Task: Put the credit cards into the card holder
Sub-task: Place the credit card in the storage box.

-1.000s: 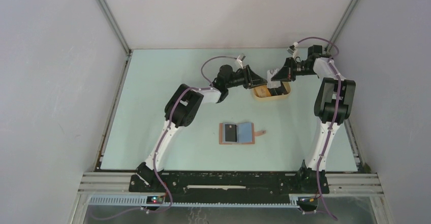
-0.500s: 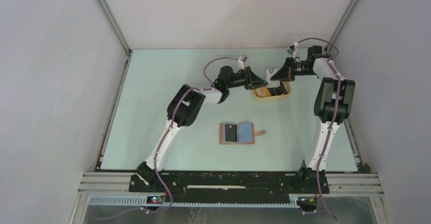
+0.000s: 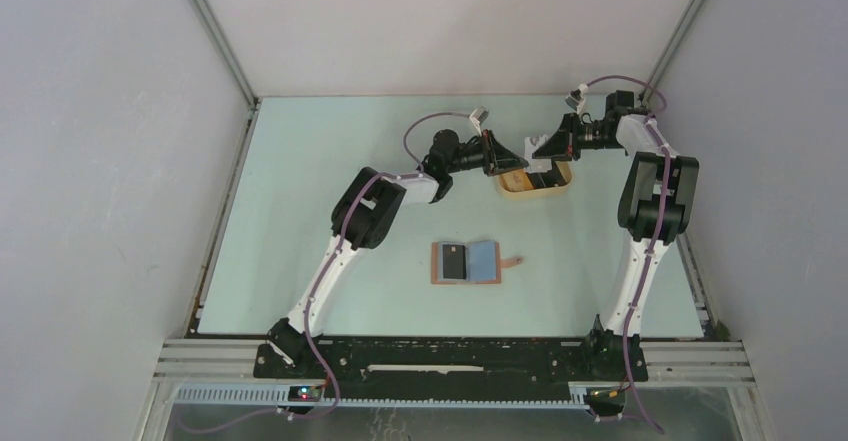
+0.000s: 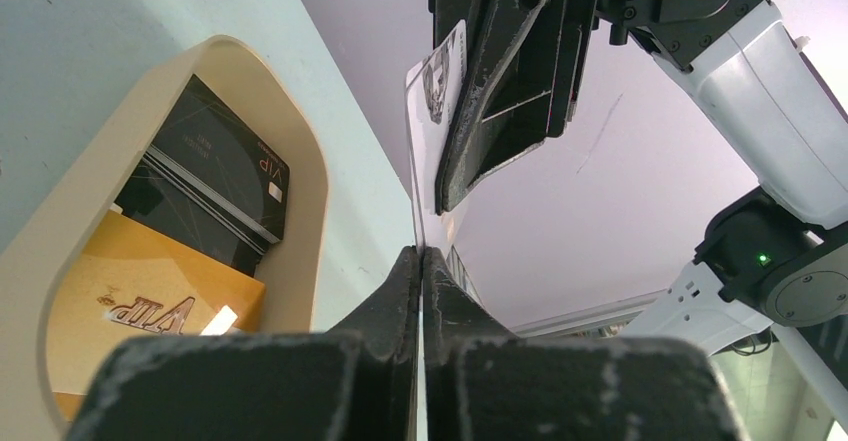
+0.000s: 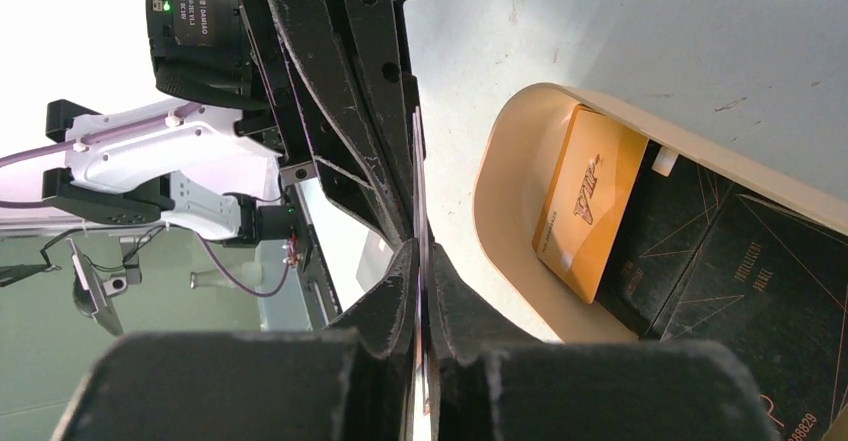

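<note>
The left arm (image 3: 365,206) stretches rightward to the left end of the tan oval rimmed tray (image 4: 318,211), its jaws clenched on a thin pale credit card (image 4: 443,66) held edge-on. The right arm (image 3: 655,196) folds leftward over the tray, and its jaws pinch the same card. Black credit cards (image 4: 215,176) and a gold card (image 5: 585,201) lie in the tray. Nearer than the tray, the open reddish-brown leather card holder (image 3: 466,262) rests on the tabletop (image 3: 330,161).

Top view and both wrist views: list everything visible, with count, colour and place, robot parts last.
table: one, pale green, under everything
card holder: one, reddish-brown, blue-grey inside, open flat mid-table
dark card: one, on the holder's left half
tray: one, tan, far centre
black cards: at least two, in tray
orange card: one, in tray
held card: one, pale face, edge-on, in the air by the tray
left gripper: black, shut on held card
right gripper: black, shut on held card
</note>
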Available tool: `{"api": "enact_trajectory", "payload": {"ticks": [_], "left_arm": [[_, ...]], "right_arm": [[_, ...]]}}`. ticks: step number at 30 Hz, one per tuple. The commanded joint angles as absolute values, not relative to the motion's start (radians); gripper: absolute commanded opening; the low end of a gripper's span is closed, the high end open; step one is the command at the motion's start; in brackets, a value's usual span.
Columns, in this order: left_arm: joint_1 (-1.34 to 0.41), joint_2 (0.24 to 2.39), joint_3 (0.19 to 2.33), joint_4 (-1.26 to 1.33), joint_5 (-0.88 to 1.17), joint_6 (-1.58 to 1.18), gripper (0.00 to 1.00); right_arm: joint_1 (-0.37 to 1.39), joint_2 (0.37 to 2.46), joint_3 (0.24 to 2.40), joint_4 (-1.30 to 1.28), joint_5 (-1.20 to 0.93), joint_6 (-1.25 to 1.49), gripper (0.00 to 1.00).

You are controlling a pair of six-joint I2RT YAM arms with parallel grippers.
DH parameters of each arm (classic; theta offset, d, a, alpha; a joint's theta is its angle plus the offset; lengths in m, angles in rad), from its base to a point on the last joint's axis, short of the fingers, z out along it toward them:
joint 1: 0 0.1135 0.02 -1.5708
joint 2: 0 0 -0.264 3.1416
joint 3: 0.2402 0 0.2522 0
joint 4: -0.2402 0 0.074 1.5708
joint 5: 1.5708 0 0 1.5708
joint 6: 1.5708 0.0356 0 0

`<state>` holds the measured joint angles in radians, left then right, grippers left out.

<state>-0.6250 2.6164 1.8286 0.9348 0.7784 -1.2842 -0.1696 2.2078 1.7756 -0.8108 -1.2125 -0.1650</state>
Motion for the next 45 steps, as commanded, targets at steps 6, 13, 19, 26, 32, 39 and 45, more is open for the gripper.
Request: {"api": "enact_trajectory", "payload": {"ticks": [6,13,19,26,32,39,45], "left_arm": [[-0.619,2.603,1.844,0.937,0.781,-1.261,0.00],[-0.618,2.611,1.853,0.869,0.772,-1.231,0.00],[-0.610,2.612,1.845,0.828,0.756,-1.220,0.00],[-0.606,2.609,1.838,0.819,0.757,-1.222,0.00],[-0.603,2.608,1.832,0.817,0.756,-1.225,0.00],[-0.595,2.601,1.819,0.799,0.740,-1.212,0.00],[-0.595,2.597,1.814,0.773,0.736,-1.192,0.00]], "right_arm": [[-0.181,2.226,1.774,-0.793,-1.182,-0.144,0.22],[-0.183,2.251,1.777,-0.786,-1.154,-0.128,0.25],[-0.184,2.257,1.781,-0.780,-1.131,-0.118,0.24],[-0.193,2.263,1.777,-0.779,-1.115,-0.116,0.24],[-0.200,2.279,1.780,-0.783,-1.111,-0.120,0.24],[-0.211,2.287,1.782,-0.787,-1.109,-0.127,0.24],[-0.222,2.296,1.784,-0.790,-1.118,-0.131,0.23]]}}
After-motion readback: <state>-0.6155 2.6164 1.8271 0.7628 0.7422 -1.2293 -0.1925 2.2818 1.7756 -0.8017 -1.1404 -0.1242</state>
